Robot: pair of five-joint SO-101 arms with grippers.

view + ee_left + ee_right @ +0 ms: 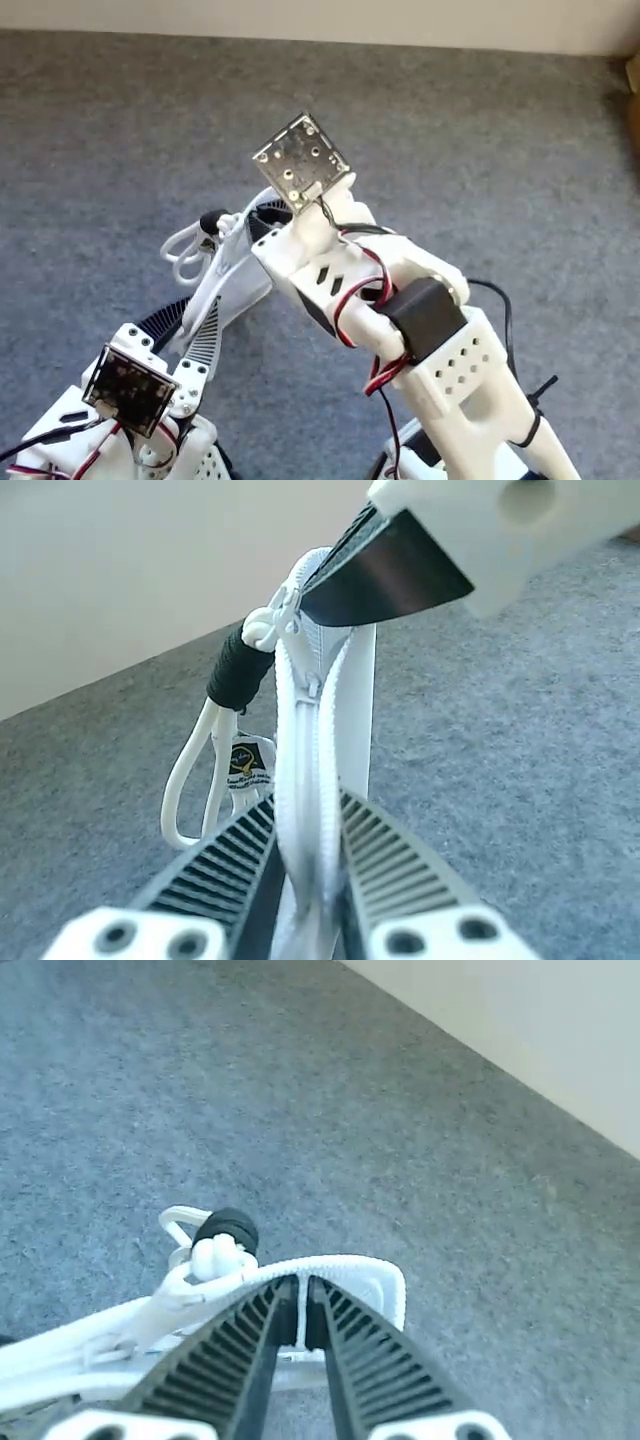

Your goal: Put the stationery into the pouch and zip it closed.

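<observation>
A white pouch (238, 268) hangs in the air above the grey carpet, held at both ends. My left gripper (205, 325) is shut on its lower end, ribbed fingers pinching the zipper edge (305, 815). At the upper end, my right gripper (266, 218) is shut on the pouch's rim (300, 1285). One of the right gripper's fingers (390, 570) presses on the pouch's top in the left wrist view. The zipper pull carries a black bead (238, 668) and a white cord loop (186, 250) that dangles to the side. What is inside the pouch is hidden.
Grey carpet (480, 130) covers the whole work surface. A pale wall or skirting (300, 18) runs along the far edge. Red and black cables (365, 300) loop along the right arm near the pouch.
</observation>
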